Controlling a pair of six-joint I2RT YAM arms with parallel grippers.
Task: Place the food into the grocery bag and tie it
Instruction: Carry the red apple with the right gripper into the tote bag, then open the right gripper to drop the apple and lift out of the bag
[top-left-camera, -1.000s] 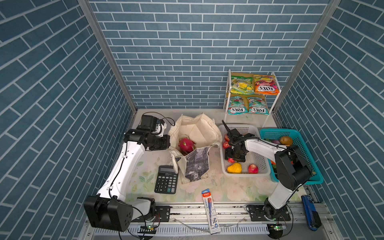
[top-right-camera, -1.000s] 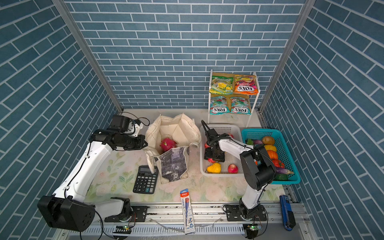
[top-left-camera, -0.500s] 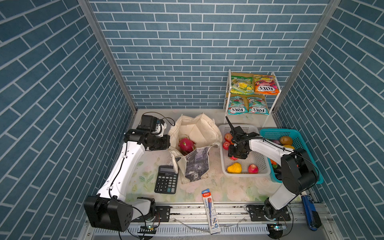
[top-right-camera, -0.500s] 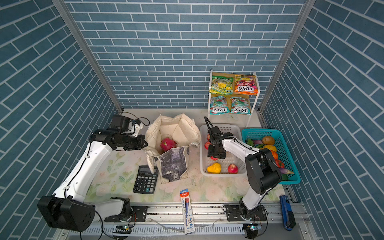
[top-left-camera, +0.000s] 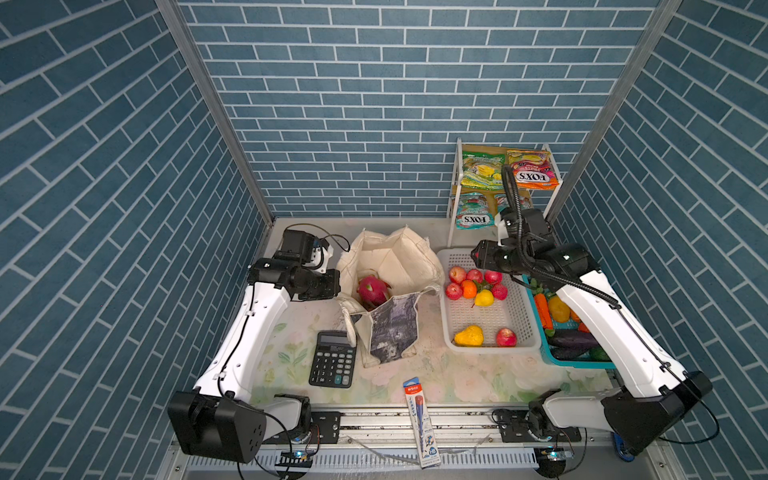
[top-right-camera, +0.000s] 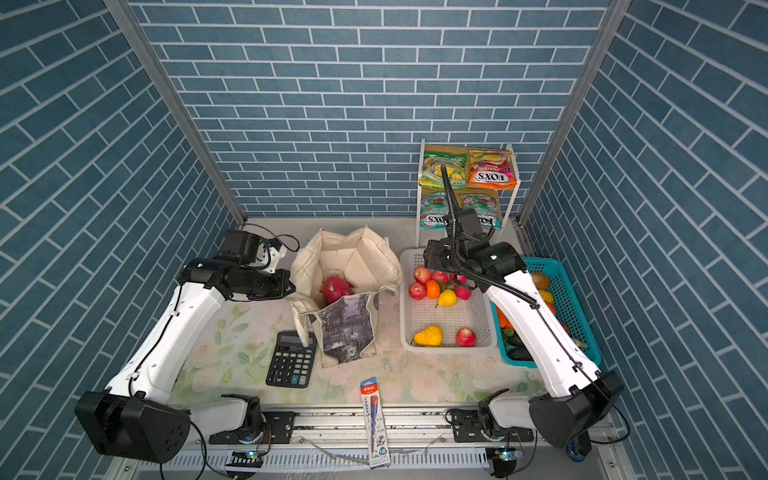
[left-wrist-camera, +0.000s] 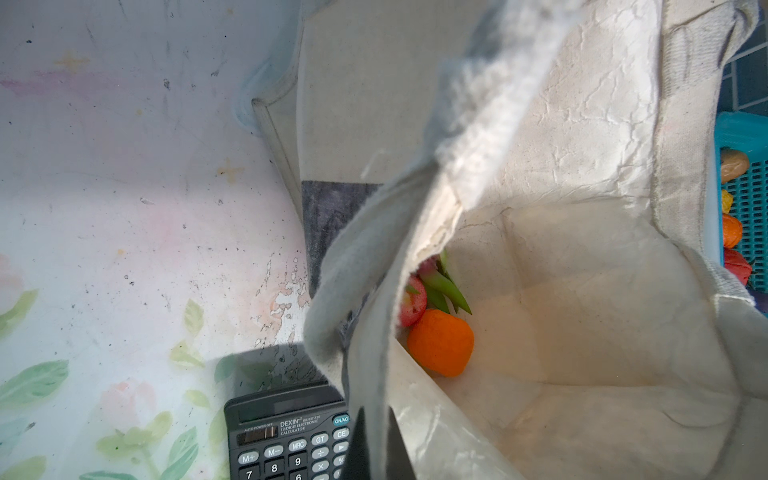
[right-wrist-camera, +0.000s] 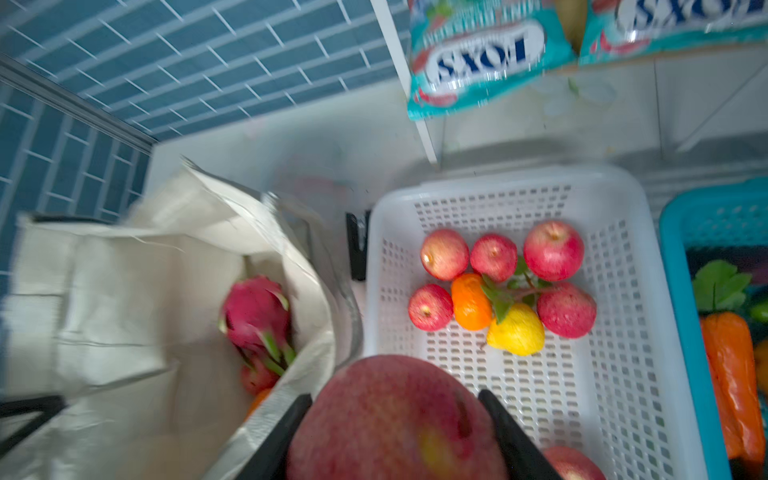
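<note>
An apple (right-wrist-camera: 386, 428) is being held in the right gripper (right-wrist-camera: 395, 405) just beside the bag (top-left-camera: 399, 257), whose rim is being pinched by the left gripper (left-wrist-camera: 380, 444). A drop outside the bag is being risked if the apple is released early.

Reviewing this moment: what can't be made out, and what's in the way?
The red fruit in the right gripper: blurred and cut by the right wrist view's edge; mostly hidden under the wrist in both top views.
The left gripper: only its tips show in the left wrist view, pinching the grocery bag rim.
The teal basket contents: largely covered by the right arm in both top views.
</note>
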